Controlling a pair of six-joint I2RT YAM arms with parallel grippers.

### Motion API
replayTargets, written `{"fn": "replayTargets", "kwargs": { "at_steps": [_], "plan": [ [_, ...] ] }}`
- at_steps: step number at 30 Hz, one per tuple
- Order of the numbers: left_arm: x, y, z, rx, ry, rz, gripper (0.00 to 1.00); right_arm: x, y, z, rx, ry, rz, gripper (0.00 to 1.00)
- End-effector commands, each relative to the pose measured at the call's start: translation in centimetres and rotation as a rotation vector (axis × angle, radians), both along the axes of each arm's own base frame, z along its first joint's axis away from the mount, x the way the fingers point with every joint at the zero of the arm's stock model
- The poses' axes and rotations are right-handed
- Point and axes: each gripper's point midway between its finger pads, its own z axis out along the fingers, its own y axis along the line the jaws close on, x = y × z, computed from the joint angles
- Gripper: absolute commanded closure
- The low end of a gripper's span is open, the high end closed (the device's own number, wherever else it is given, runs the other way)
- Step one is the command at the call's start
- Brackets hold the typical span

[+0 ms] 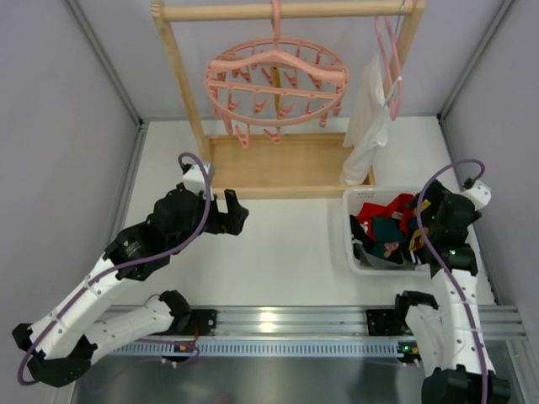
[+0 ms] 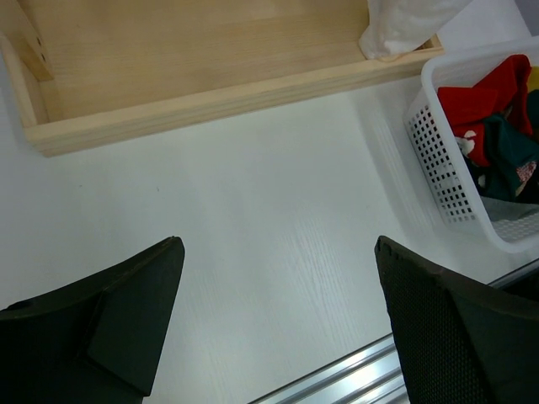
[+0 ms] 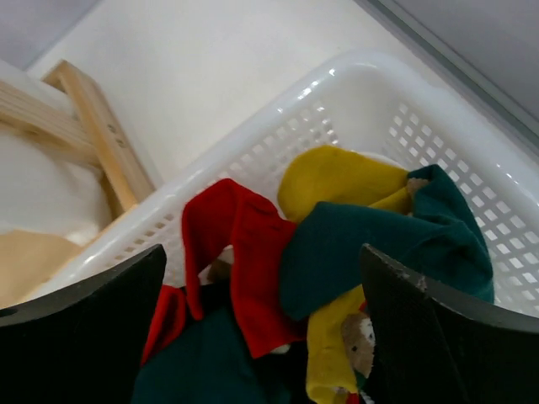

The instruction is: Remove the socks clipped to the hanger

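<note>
Several socks point(image 3: 244, 252) heaped inside basket point(image 3: 354, 93). Your right gripper point(image 3: 263, 261) above its right edge, jaws spread, empty. Left gripper point(image 2: 278, 252) well left of basket, jaws wide over open table point(image 2: 278, 151). Hanger point(image 1: 276, 80) hangs behind basket.

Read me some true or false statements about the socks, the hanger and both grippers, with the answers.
1. The socks lie in the white basket. True.
2. A sock is clipped to the round hanger. False: no sock shows on its clips.
3. The left gripper has its jaws shut. False: they stand wide open.
4. The right gripper hovers over the basket, jaws open. True.
</note>
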Motion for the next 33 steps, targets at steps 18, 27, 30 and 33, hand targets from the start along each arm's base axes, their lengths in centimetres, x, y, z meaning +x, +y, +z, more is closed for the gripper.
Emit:
{"fn": "replayTargets", "kwargs": {
  "at_steps": [18, 27, 30, 33],
  "plan": [
    [1.6, 4.1, 2.0, 0.024, -0.073, 0.238, 0.01, -2.9, 22.2, 13.4, 0.256, -0.547, 1.010, 0.01],
    [5.9, 3.2, 8.2, -0.067, -0.204, 0.395, 0.01, -4.0, 28.4, 10.7, 0.279, -0.491, 1.126, 0.01],
    [6.5, 3.4, 12.9, -0.147, -0.326, 0.381, 0.01, -4.5, 28.7, 9.8, 0.292, -0.471, 1.142, 0.01],
    [6.5, 2.8, 16.2, -0.135, -0.428, 0.297, 0.01, -4.9, 28.4, 9.4, 0.286, -0.472, 1.142, 0.01]
  ]
}}
